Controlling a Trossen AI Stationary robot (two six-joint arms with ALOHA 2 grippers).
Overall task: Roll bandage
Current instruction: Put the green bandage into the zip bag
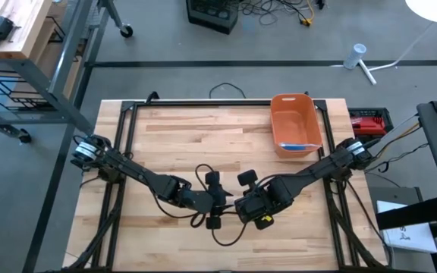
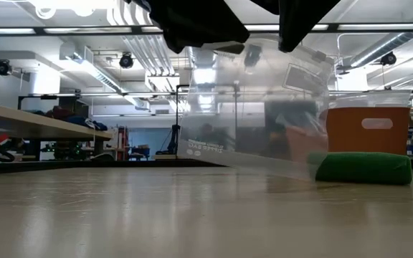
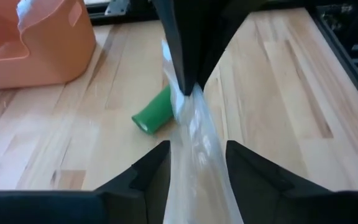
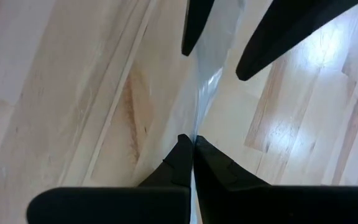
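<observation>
A green bandage roll (image 3: 153, 113) lies on its side on the wooden table (image 1: 173, 136); in the low view the roll (image 2: 364, 168) is at the right. A clear plastic bag (image 2: 257, 115) hangs at the table's middle between both grippers. My right gripper (image 4: 193, 144) is shut on the bag. My left gripper (image 3: 197, 155) stands open just beside it, and the bag (image 3: 197, 134) runs through the gap between its fingers. In the high view the arms hide the roll. My right gripper pinches the bag's upper edge (image 4: 199, 121) between its two fingertips, coming from above and slanting down. The bag hangs below the fingers, and its lower edge (image 2: 264, 166) slopes down toward the table beside the green roll. My left gripper has the bag between its spread fingers (image 3: 151, 165); I cannot tell whether they touch it.
An orange bin (image 1: 294, 123) stands at the table's back right, with bare wood to its left and along the near edge. A black frame (image 1: 127, 152) runs around the table top.
</observation>
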